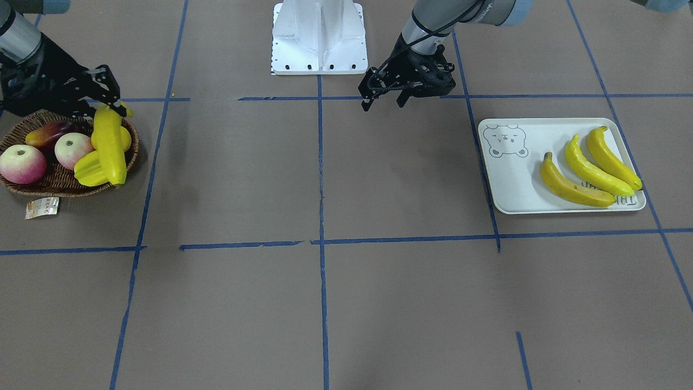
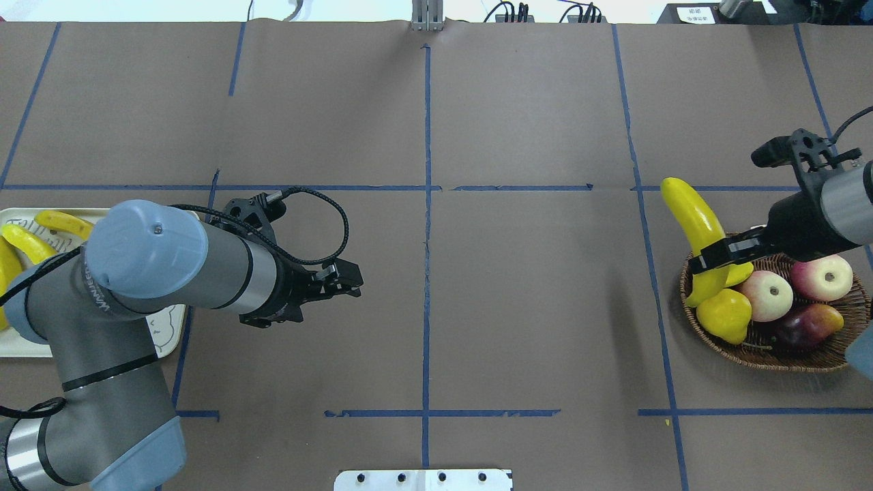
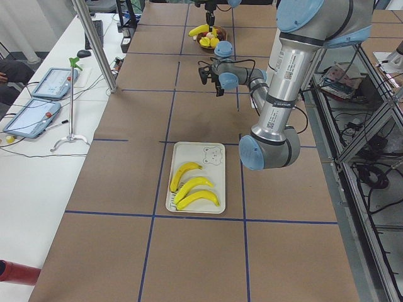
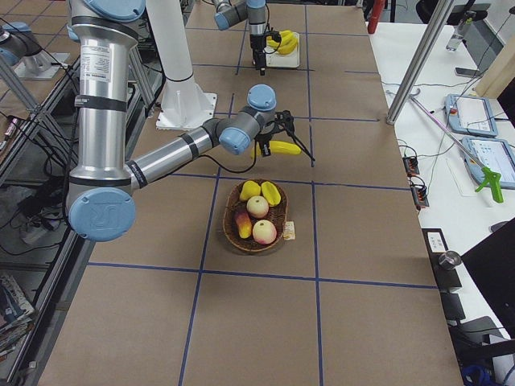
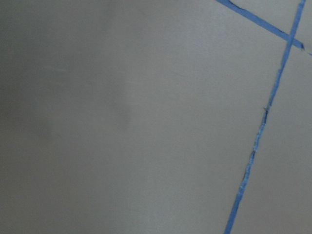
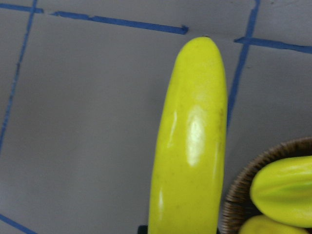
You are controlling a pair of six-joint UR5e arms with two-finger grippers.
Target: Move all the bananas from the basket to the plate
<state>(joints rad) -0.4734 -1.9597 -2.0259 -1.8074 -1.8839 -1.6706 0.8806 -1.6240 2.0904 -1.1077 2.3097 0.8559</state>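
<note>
One yellow banana hangs lifted over the near rim of the dark wicker basket. My right gripper is shut on it near one end. The right wrist view shows this banana filling the frame beside the basket rim. Three bananas lie side by side on the off-white plate. My left gripper is open with nothing in it. It hovers over bare table between the plate and the table's middle.
Left in the basket are two pink apples, a dark red mango, a ridged yellow starfruit and a round yellow fruit. A paper tag lies beside the basket. The white robot base stands at the table's edge.
</note>
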